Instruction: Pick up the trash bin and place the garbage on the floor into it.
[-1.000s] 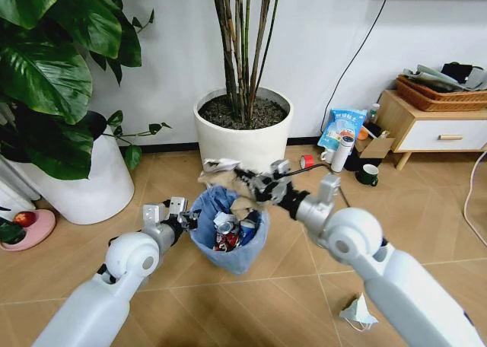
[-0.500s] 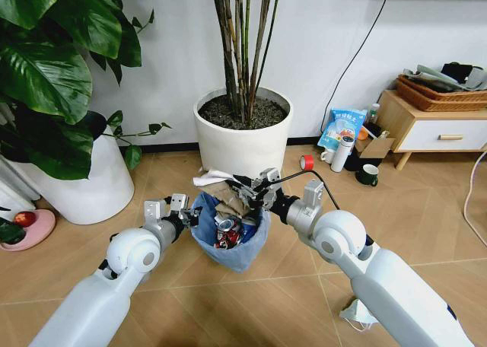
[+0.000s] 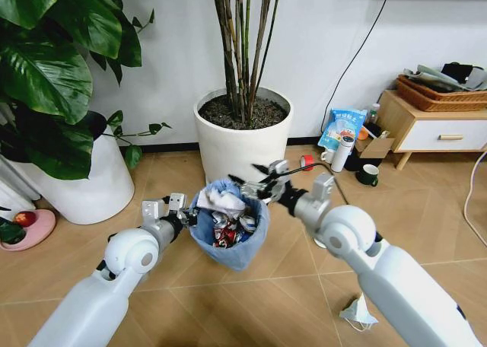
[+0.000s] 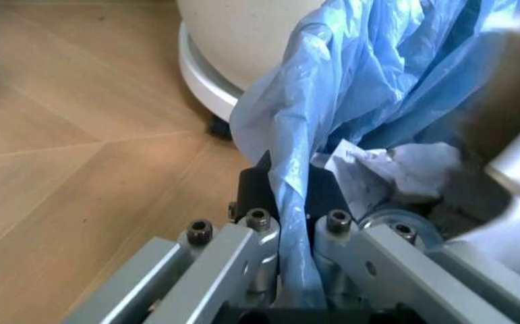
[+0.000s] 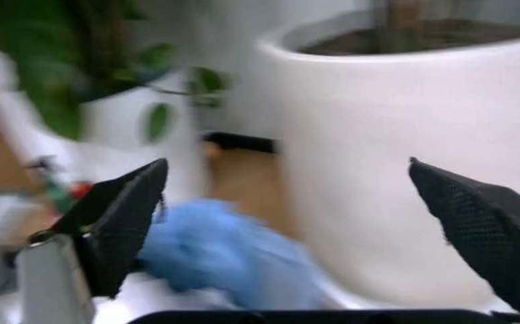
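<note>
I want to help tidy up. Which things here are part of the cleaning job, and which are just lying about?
Part of the job: the bin, held at its bag by the left hand; the crumpled paper in it; the cans in it; the open right hand beside it.

Just lying about: planter, red tape roll, dark mug, face mask.

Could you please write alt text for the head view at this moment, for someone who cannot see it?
The left gripper holds the trash bin by the rim of its blue bag, just off the floor. The right gripper hangs open above the bin's mouth, where crumpled white paper tops crushed cans.
</note>
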Controlling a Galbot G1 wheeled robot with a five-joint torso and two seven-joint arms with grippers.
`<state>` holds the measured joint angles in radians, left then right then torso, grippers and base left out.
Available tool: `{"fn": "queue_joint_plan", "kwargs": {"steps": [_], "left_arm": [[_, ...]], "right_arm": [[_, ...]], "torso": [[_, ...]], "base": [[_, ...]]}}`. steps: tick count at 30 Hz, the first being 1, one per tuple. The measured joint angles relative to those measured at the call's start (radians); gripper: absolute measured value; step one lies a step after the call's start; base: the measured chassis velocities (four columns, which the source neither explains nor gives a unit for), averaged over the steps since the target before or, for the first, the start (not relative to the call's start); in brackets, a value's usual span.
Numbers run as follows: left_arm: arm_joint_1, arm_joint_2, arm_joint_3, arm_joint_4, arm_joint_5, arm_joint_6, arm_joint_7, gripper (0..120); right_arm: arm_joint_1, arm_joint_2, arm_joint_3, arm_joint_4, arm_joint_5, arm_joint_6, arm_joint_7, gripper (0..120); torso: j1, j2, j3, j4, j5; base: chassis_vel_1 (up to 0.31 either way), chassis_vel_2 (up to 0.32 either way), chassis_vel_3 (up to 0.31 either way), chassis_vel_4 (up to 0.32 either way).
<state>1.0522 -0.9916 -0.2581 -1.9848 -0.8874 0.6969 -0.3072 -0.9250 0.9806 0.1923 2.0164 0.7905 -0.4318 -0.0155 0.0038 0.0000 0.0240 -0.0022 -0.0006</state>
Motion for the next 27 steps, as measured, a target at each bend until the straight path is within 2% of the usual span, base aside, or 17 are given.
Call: {"fn": "queue_joint_plan", "kwargs": {"steps": [3, 4, 8, 10, 12, 16, 27], "left_arm": [[0.018, -0.002, -0.023, -0.01, 0.005, -0.002, -0.003, 0], [0.018, -0.002, -0.023, -0.01, 0.005, -0.002, -0.003, 0], [0.04, -0.006, -0.041, -0.03, 0.01, -0.003, -0.005, 0], [0.042, -0.007, -0.042, -0.032, 0.011, -0.003, -0.006, 0], [0.052, -0.008, -0.047, -0.042, 0.013, -0.004, -0.006, 0], [0.069, -0.01, -0.055, -0.053, 0.019, -0.006, -0.007, 0], [0.098, -0.023, -0.061, -0.063, 0.037, -0.012, -0.004, 0]], "right_arm": [[-0.064, -0.011, 0.1, -0.05, -0.043, -0.006, 0.006, 100], [-0.064, -0.011, 0.1, -0.05, -0.043, -0.006, 0.006, 100], [-0.134, 0.0, 0.205, -0.185, -0.139, 0.018, 0.005, 100], [-0.139, 0.004, 0.213, -0.205, -0.152, 0.02, 0.005, 100], [-0.155, 0.023, 0.235, -0.287, -0.186, 0.025, 0.005, 100], [-0.158, 0.052, 0.249, -0.411, -0.226, 0.038, 0.007, 100], [-0.103, 0.113, 0.247, -0.702, -0.294, 0.097, 0.011, 100]], "torso": [[0.0, 0.0, 0.0, -0.0003, 0.0001], [0.0, 0.0, 0.0, -0.0003, 0.0001], [0.0, 0.0, 0.0, -0.0003, 0.0005], [0.0, 0.0, 0.0, -0.0004, 0.0008], [0.0, 0.0, 0.0, -0.0004, -0.0002], [0.0, 0.0, 0.0, -0.0001, 0.0001], [0.0, 0.0, 0.0, 0.0, -0.0001]], "base": [[0.0, 0.0, 0.0, 0.0], [0.0, 0.0, 0.0, 0.0], [0.0, 0.0, 0.0, 0.0], [0.0, 0.0, 0.0, 0.0], [0.0, 0.0, 0.0, 0.0], [0.0, 0.0, 0.0, 0.0], [0.0, 0.0, 0.0, 0.0]]}}
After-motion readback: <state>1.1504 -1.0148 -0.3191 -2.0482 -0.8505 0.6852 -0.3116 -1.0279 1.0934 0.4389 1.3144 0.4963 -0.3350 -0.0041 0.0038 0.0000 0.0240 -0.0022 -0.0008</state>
